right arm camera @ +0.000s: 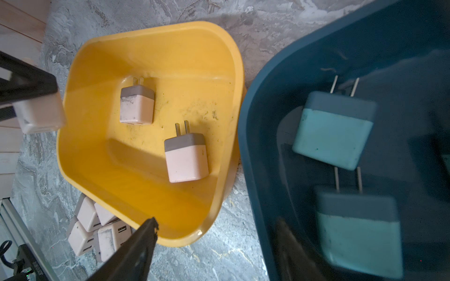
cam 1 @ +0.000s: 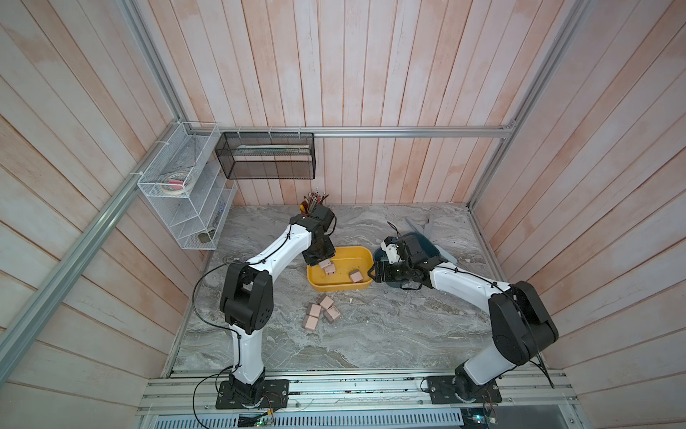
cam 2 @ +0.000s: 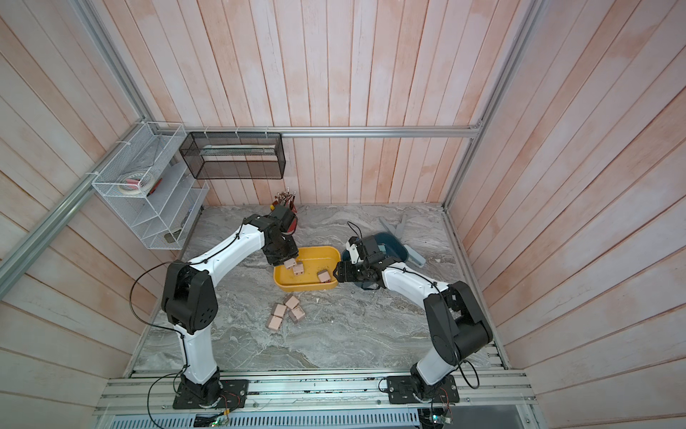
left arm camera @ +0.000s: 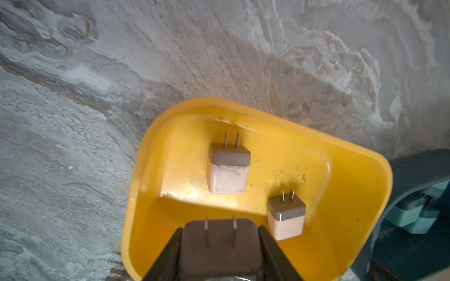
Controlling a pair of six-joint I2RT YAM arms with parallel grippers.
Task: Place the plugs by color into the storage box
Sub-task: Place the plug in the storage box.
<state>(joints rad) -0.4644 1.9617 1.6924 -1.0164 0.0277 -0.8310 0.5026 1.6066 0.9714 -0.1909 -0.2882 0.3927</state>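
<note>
A white wire rack and black mesh basket hang near pencils.

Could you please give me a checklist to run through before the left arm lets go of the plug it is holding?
1. Grip: the left gripper is shut on a held plug, which is pink. ok.
2. Colour match: the yellow bin holds only two pink plugs. ok.
3. Position: the held plug hangs over the yellow bin's inside, near one end. ok.
4. Landing spot: the bin floor right beneath the held plug is hidden. cannot tell.
5. Other arm: the right gripper is open and empty, at the bin's opposite end. ok.
6. Blue bin: only teal plugs show in it. ok.
</note>
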